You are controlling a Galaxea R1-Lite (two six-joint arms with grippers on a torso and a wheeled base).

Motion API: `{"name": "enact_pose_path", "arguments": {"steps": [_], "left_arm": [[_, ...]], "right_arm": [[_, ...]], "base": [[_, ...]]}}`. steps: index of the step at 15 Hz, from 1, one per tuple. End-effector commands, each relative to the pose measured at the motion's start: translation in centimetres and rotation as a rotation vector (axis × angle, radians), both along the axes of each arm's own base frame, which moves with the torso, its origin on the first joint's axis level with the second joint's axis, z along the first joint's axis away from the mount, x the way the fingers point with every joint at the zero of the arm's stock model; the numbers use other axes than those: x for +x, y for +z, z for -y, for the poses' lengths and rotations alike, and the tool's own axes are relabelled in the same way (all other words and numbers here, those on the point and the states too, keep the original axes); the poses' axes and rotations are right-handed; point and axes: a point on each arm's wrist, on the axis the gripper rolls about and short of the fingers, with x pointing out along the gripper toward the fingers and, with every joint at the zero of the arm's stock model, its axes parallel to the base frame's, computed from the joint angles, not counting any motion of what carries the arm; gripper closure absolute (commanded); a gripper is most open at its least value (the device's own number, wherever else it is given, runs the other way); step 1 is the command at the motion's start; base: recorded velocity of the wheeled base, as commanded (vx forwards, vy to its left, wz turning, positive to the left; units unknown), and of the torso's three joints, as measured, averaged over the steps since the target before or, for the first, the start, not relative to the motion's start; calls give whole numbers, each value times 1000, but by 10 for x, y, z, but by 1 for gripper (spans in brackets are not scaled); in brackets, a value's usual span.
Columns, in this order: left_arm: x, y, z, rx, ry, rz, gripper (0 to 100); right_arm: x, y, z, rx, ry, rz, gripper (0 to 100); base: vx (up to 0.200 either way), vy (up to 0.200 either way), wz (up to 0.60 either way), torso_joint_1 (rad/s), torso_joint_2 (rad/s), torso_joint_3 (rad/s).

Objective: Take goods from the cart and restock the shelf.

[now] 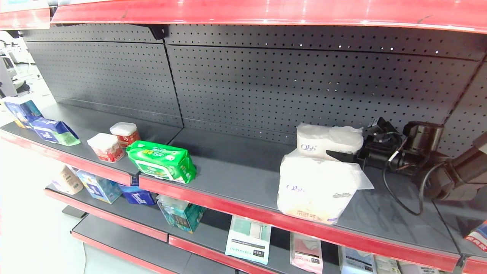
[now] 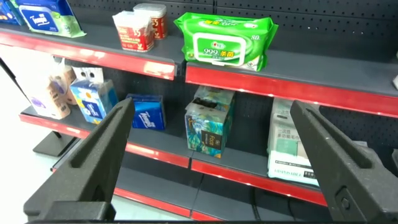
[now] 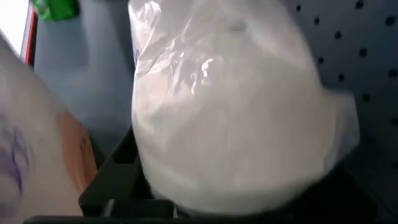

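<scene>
two white tissue packs [image 1: 315,186] [image 1: 329,140], one green wipes pack [image 1: 161,160], two small white-lidded tubs [image 1: 105,147] [image 1: 125,134] and two blue packs [image 1: 55,131] [image 1: 21,110] on the upper shelf [image 1: 236,167]; on the level below, one dark blue box [image 1: 137,195] and one teal box [image 1: 180,213].

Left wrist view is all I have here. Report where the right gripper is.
Observer: The right gripper is over the shelf, closed on a small white tissue pack.
Operator: Say what stands near it.
Observer: A larger white tissue pack stands directly in front of it, at the shelf's front edge.
Operator: Describe the side toward the green wipes.
Observer: Bare shelf lies between the green wipes pack and the two white packs.
</scene>
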Motion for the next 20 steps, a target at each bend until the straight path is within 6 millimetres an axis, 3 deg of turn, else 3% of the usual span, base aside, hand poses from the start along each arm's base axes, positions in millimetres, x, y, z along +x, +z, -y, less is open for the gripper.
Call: {"name": "enact_pose_path", "arguments": {"steps": [1,6,14,20], "left_arm": [[0,0,0,0,1,0,0],[0,0,0,0,1,0,0],[0,0,0,0,1,0,0],[0,0,0,0,1,0,0]], "right_arm": [[-5,-9,16,-9,-9,-13,100],[-17,-21,29,-24,44,-13,100],[-2,-16,-1,-23,126,21,100],[1,-13,-2,-28,125,32,100]], "base": [[0,0,0,0,0,0],[0,0,0,0,0,0],[0,0,0,0,0,0],[0,0,0,0,0,0]]}}
